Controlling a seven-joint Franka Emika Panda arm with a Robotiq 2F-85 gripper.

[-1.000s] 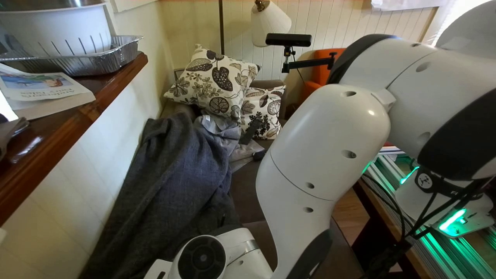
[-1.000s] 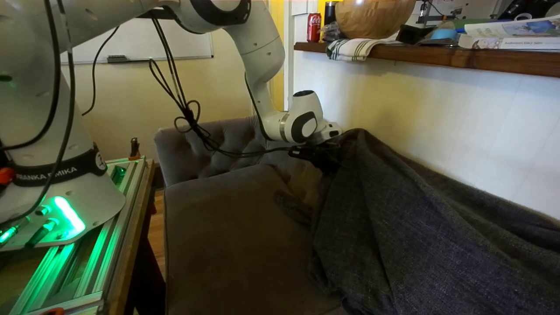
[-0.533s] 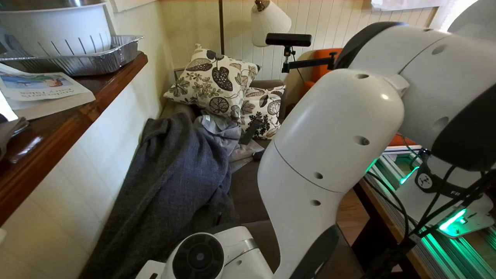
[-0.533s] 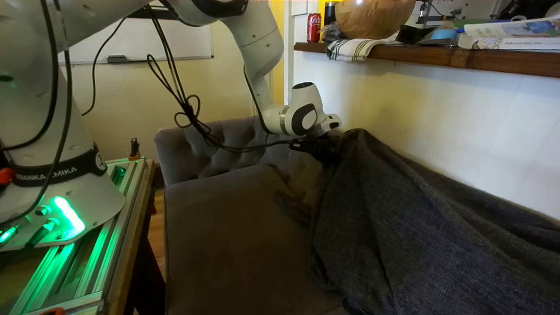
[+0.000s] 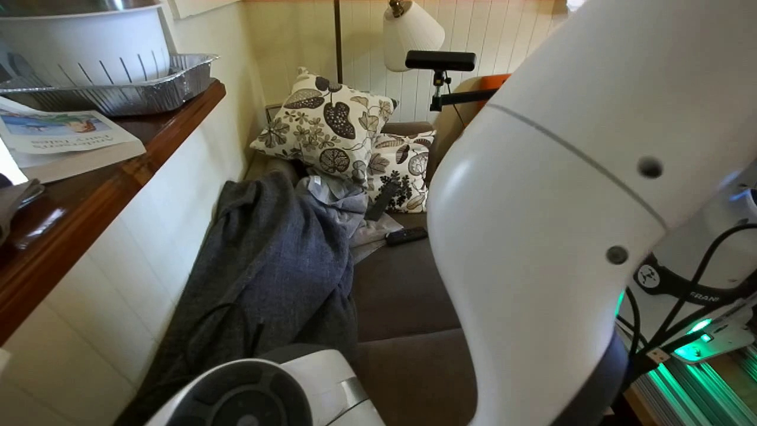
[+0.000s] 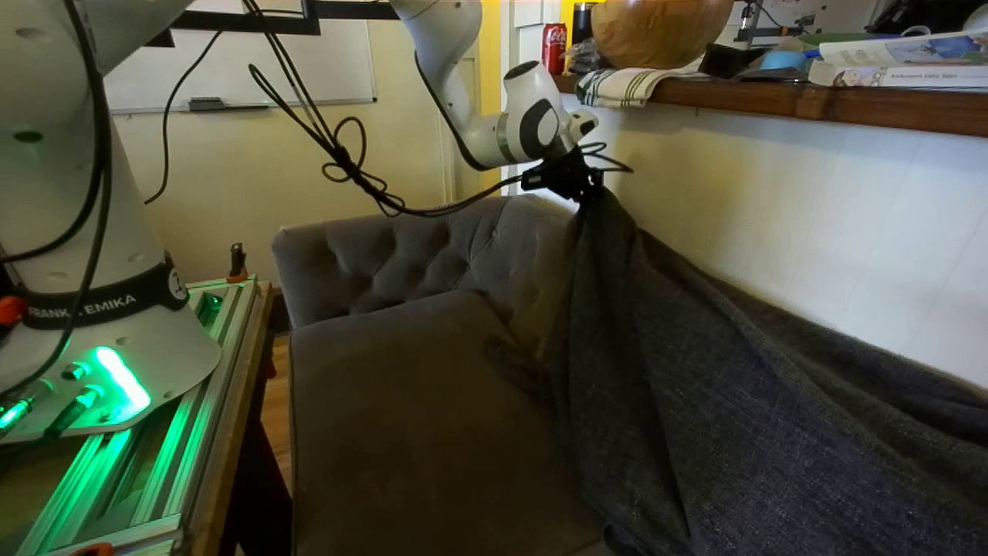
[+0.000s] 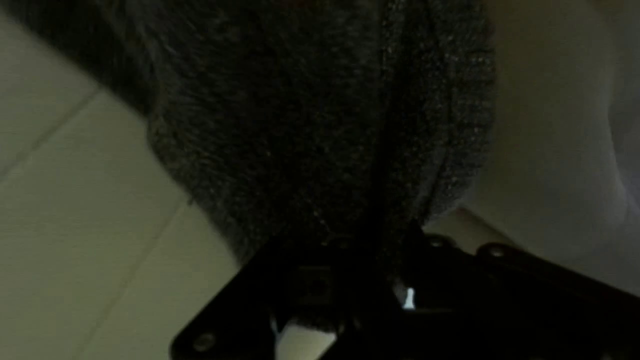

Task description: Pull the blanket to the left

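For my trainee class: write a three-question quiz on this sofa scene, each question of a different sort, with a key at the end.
1. Multiple choice. What is the claw gripping?
A) the striped towel
B) the dark grey blanket
C) the foil tray

2. True or false. The red Coca-Cola can stands upright on the wooden shelf.

3. Count. In an exterior view, how many floral cushions show?

Key:
1. B
2. True
3. Two
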